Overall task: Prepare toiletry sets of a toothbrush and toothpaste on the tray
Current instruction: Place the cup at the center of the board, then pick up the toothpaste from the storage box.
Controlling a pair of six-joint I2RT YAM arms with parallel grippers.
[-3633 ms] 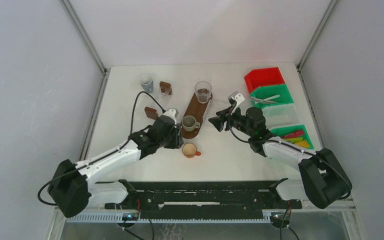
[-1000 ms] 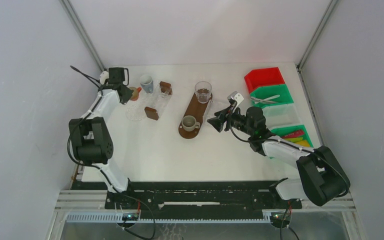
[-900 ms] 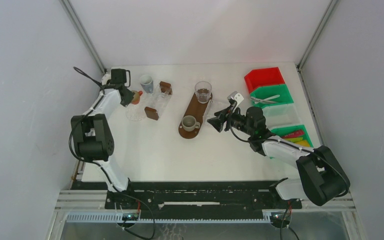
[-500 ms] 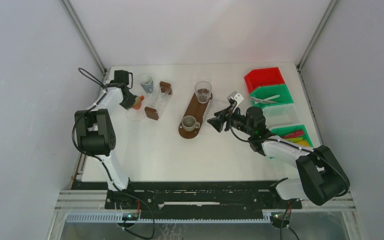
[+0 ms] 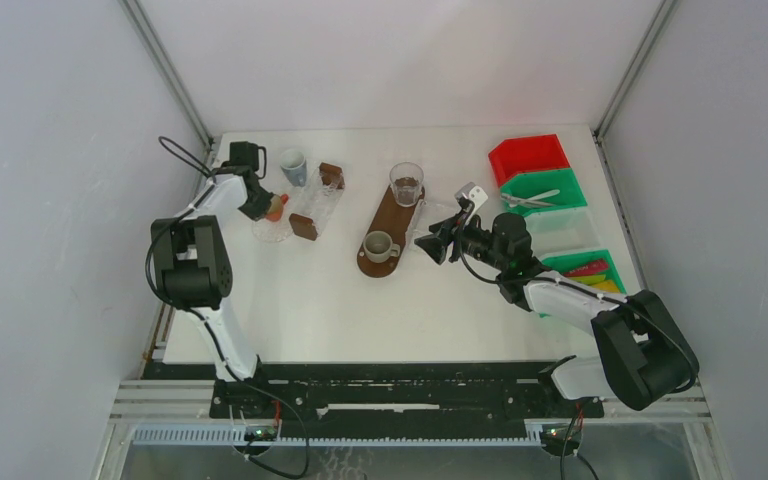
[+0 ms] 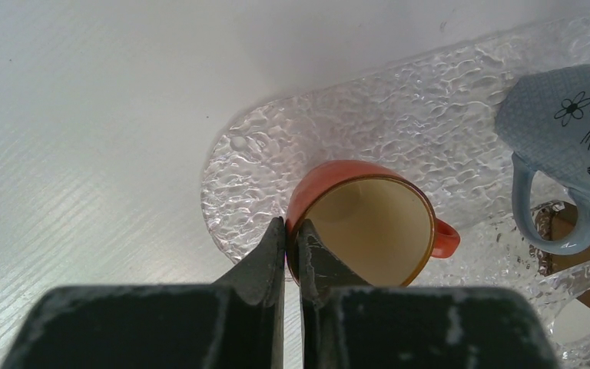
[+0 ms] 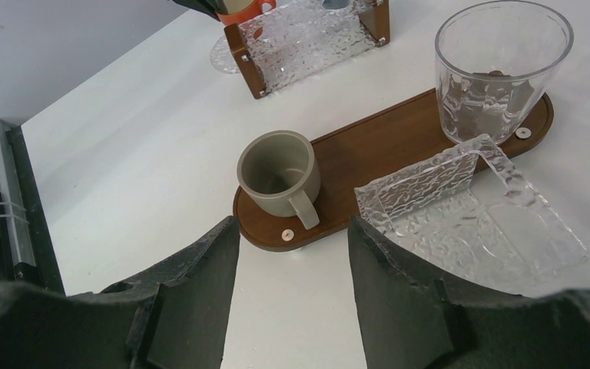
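the roomiest stretch of table point(image 5: 360, 320) is the near half, between the wooden tray point(image 5: 385, 228) and the arm bases. the far-left corner is tight: the left gripper point(image 6: 292, 231) sits close to the wall there. its fingers are nearly closed, pinching the rim of an orange cup point(image 6: 369, 231) on a clear bumpy tray point(image 6: 399, 131), with a blue mug point(image 6: 568, 131) just beside it. bins line the right edge.

the toothpaste point(image 5: 587, 268) looks like a pink-red tube with a yellowish-green one beside it, though they're tiny from above. they lie in the nearest green bin point(image 5: 560, 262), right by the right forearm.

the right gripper point(image 7: 292, 227) hangs partly open and holds nothing. it faces the wooden tray's grey mug point(image 7: 276, 173), away from the tubes.
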